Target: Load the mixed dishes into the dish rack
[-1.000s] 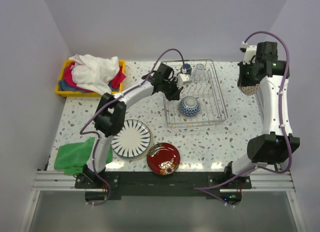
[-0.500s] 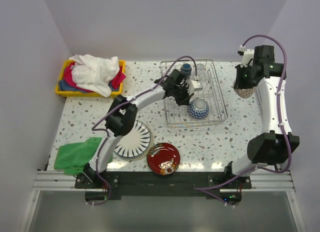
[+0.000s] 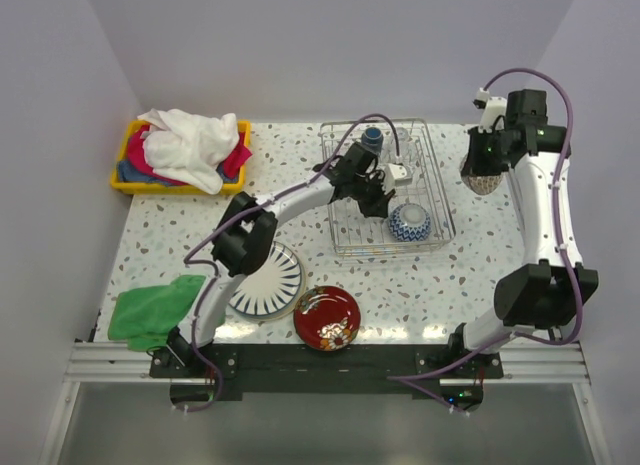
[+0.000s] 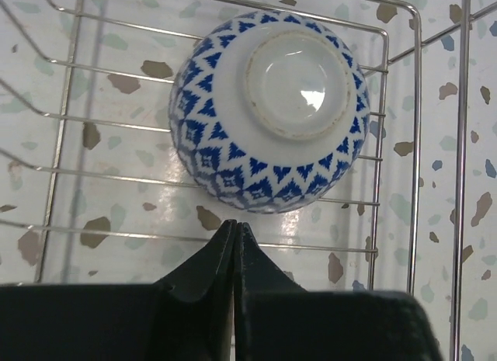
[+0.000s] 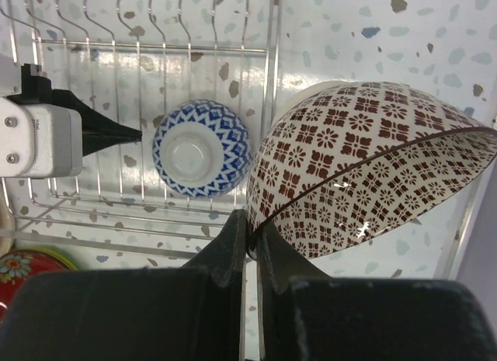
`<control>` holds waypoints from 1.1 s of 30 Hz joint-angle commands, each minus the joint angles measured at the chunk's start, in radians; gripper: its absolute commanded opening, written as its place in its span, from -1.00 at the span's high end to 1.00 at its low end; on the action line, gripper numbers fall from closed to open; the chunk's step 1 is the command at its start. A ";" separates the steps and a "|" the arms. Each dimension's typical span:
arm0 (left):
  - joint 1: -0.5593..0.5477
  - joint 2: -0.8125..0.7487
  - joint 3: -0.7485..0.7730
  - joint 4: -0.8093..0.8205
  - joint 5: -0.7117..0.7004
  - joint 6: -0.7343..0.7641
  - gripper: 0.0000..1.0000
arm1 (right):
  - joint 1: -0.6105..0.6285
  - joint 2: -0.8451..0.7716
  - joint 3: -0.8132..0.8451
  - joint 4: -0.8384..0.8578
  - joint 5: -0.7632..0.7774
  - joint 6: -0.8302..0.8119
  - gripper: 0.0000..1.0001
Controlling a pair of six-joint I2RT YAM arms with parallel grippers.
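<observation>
Cloth (image 3: 158, 310): green, at the near left of the table, well apart from the rack; not a dish.
Bin (image 3: 140, 187): yellow, heaped with cloths, far left.
Striped plate (image 3: 262, 278): flat on the table, partly under the left arm; not loaded.
Red plate (image 3: 327, 318): flat at the near edge, just beside the striped plate; not loaded.
Left gripper (image 4: 235, 230): jaws pressed together on nothing, tip just short of the blue bowl; its arm lies across the rack's left side.
Rack (image 3: 360, 240): holds the mug (image 3: 372, 137) at the far left, a faint glass (image 3: 401, 140) beside it, and the blue bowl (image 4: 268, 116) upside down in the near right corner.
Right gripper (image 5: 252, 233): clamped on the rim of the brown-patterned white bowl (image 5: 365, 167), held tilted in the air, just right of the rack.
Progress: likely past halfway, with three pieces in, one in hand and two plates to go.
In the way: the left arm over the rack; the open floor lies mid-rack.
</observation>
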 commanded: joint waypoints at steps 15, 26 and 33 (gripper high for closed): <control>0.260 -0.836 -0.661 0.464 -0.686 0.140 0.75 | 0.212 -0.064 -0.478 1.087 -0.698 0.633 1.00; 0.271 -0.816 -0.687 0.412 -0.729 0.106 0.79 | 0.299 0.210 -0.584 1.539 -0.817 1.115 1.00; 0.271 -0.801 -0.666 0.412 -0.733 0.122 0.79 | 0.309 0.270 -0.538 1.312 -0.844 0.994 1.00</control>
